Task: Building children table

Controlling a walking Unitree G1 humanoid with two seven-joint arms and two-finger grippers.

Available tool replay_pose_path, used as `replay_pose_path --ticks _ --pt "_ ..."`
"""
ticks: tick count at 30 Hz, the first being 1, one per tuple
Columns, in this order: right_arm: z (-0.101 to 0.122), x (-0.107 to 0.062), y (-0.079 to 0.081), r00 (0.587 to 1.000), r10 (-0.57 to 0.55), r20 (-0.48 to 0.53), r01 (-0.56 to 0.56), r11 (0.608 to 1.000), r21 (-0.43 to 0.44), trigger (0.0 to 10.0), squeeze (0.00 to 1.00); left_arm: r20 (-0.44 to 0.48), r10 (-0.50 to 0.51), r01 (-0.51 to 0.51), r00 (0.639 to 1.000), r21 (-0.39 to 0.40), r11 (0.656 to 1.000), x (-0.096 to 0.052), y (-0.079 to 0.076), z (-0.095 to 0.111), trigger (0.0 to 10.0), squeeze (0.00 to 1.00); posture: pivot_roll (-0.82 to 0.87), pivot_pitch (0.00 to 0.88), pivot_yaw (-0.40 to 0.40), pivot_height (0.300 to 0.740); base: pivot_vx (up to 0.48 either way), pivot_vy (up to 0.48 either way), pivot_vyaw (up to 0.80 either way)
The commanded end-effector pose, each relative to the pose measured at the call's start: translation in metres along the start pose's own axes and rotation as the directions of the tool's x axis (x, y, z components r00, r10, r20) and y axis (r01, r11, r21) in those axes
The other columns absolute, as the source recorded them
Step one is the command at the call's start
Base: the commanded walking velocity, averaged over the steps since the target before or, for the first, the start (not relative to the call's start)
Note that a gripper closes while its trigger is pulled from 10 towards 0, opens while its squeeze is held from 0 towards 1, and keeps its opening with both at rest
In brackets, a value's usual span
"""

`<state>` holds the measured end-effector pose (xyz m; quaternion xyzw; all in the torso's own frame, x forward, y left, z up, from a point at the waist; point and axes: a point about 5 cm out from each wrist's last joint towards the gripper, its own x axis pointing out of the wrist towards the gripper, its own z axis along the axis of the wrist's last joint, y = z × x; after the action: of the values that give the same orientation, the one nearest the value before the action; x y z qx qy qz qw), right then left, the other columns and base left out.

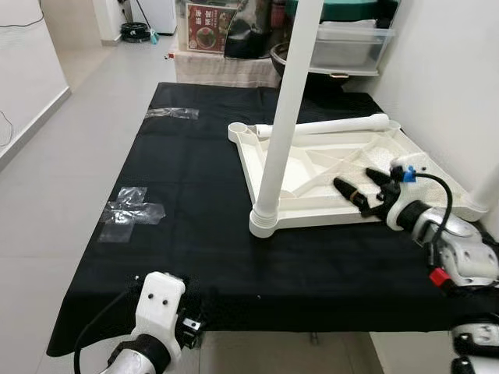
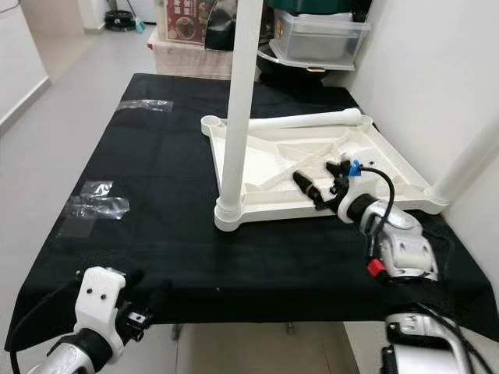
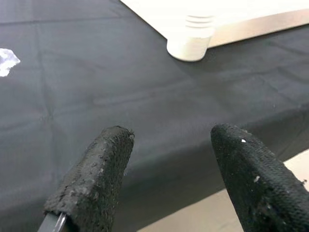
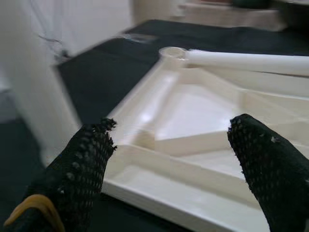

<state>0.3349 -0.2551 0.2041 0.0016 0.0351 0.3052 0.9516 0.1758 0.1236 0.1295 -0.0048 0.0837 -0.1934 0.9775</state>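
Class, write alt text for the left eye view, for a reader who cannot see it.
A white tabletop lies upside down on a black cloth, one white leg standing upright in its near corner and another leg lying across its far edge. The right gripper hovers open over the tabletop; the left gripper sits at the cloth's near edge.

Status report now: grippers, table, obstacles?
Right gripper open over tabletop. Left gripper open, low at cloth edge. Two legs fitted, one loose leg on top.
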Motion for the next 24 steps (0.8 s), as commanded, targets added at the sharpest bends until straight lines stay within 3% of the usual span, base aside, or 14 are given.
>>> replay_pose_path --ticks 1,3,4,6,7,10,13,24 --pt "0.003 0.001 0.007 0.993 0.117 0.009 -0.117 0.993 0.008 10.0 1.00 -0.008 -0.015 0.015 1.000 0.006 1.000 -0.002 -0.002 0.001 10.0 0.00 0.14 0.126 -0.095 0.740 0.000 0.000 0.00" --pt "0.005 0.003 0.009 0.989 0.150 0.003 -0.150 0.989 -0.014 10.0 1.00 -0.010 -0.018 0.018 1.000 0.007 1.000 -0.002 -0.002 0.001 10.0 0.00 0.14 0.130 -0.094 0.740 0.000 0.000 0.00" --pt "0.003 0.006 0.011 0.982 0.190 -0.010 -0.191 0.982 -0.013 10.0 0.41 -0.014 -0.024 0.024 1.000 0.009 1.000 -0.003 -0.003 0.001 10.0 0.00 0.14 0.132 -0.093 0.740 0.000 0.000 0.00" --pt "0.001 0.007 0.013 0.975 0.222 -0.018 -0.222 0.975 -0.007 10.0 0.41 -0.016 -0.028 0.028 0.999 0.010 1.000 -0.003 -0.004 0.001 10.0 0.00 0.15 0.135 -0.094 0.740 0.000 0.000 0.00" --pt "0.001 0.009 0.017 0.964 0.264 -0.013 -0.264 0.964 0.003 10.0 0.00 -0.015 -0.031 0.032 0.999 0.010 0.999 -0.004 -0.004 0.001 10.0 0.00 0.15 0.137 -0.096 0.740 0.000 0.000 0.00" --pt "0.000 0.016 0.025 0.946 0.326 -0.007 -0.325 0.946 0.005 10.0 0.00 -0.014 -0.034 0.034 0.999 0.013 0.999 -0.006 -0.005 0.002 10.0 0.00 0.15 0.144 -0.095 0.740 0.000 0.000 0.00" --pt "-0.004 0.034 0.027 0.958 0.283 -0.042 -0.282 0.959 0.019 10.0 0.00 -0.010 -0.036 0.036 0.999 0.020 0.999 -0.007 -0.006 0.003 10.0 0.00 0.16 0.146 -0.099 0.740 0.000 0.000 0.00" --pt "-0.001 0.047 0.032 0.950 0.311 -0.043 -0.311 0.950 -0.011 10.0 0.00 -0.015 -0.039 0.040 0.999 0.034 0.999 -0.009 -0.007 0.004 10.0 0.00 0.16 0.147 -0.097 0.740 0.000 0.000 0.00"
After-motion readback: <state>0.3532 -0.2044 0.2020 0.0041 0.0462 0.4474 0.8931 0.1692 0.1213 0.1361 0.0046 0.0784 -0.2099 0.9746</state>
